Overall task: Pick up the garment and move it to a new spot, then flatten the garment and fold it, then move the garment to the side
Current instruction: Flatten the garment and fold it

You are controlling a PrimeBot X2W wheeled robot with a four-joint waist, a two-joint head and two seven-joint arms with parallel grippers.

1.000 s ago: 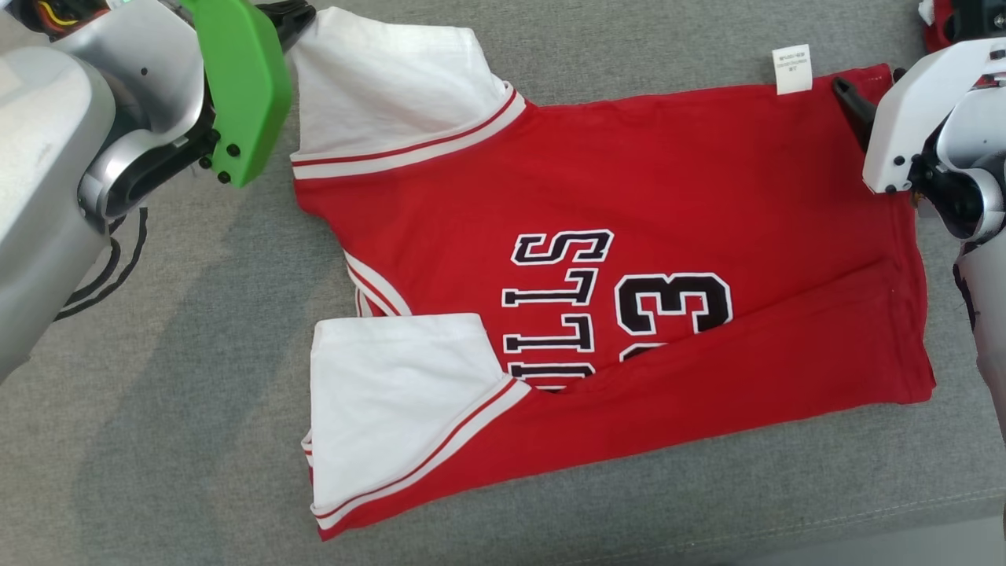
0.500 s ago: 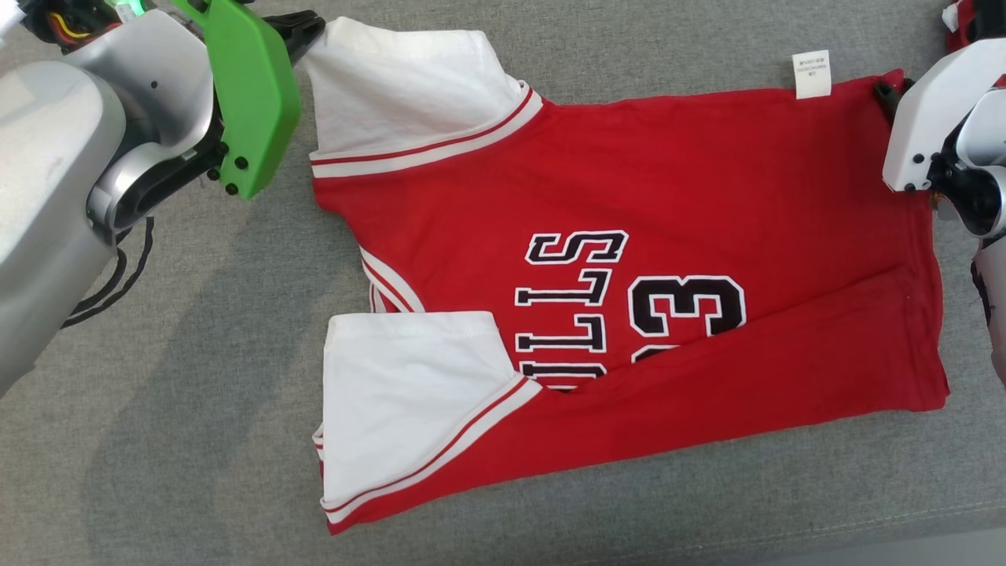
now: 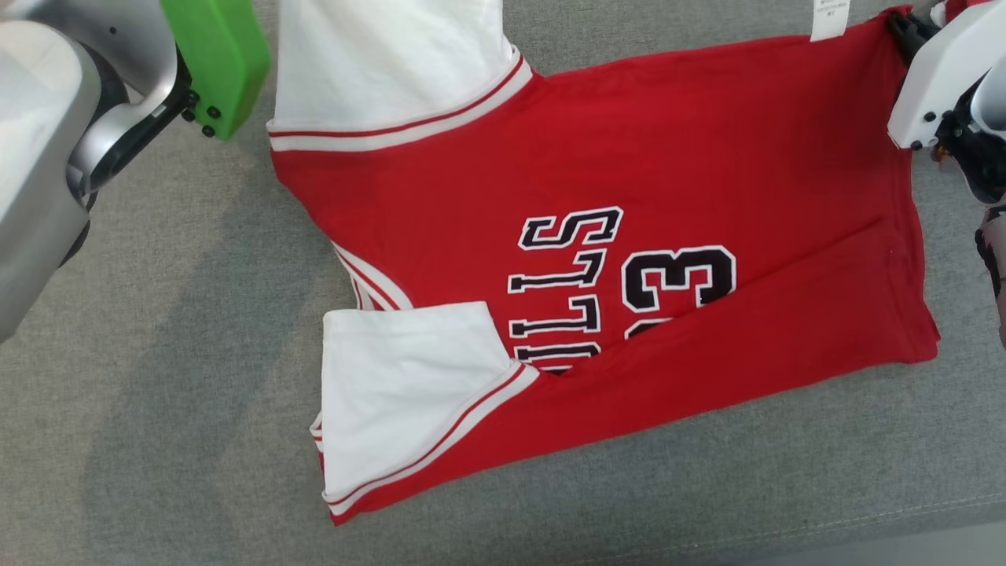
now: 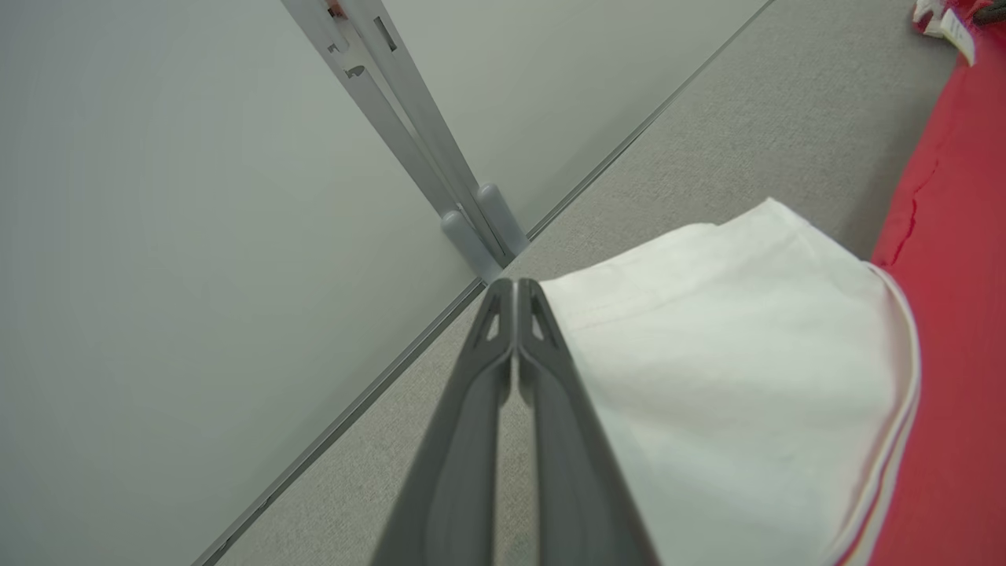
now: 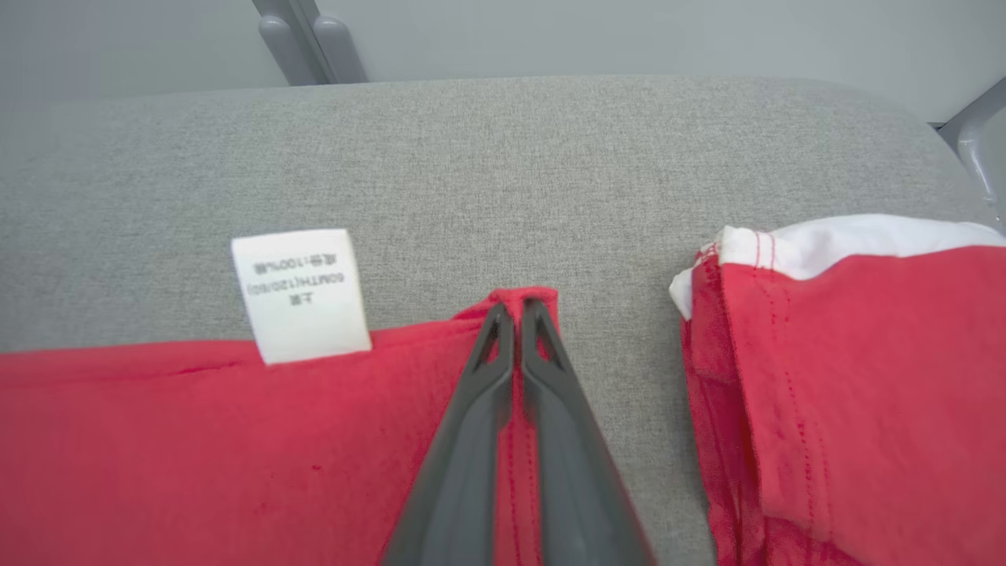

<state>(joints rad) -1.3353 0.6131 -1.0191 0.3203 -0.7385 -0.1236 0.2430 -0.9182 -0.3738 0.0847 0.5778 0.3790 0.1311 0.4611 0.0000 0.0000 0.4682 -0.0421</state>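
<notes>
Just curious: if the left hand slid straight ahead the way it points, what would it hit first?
Probably the grey post standing just beyond the left hand, though depth is unclear.

You see a grey fabric pad (image 3: 157, 393). A red jersey (image 3: 668, 157) with white sleeves lies across it, from frame centre to upper right. At the right of the right wrist view, another red garment (image 5: 849, 377) lies near it, not touching.
</notes>
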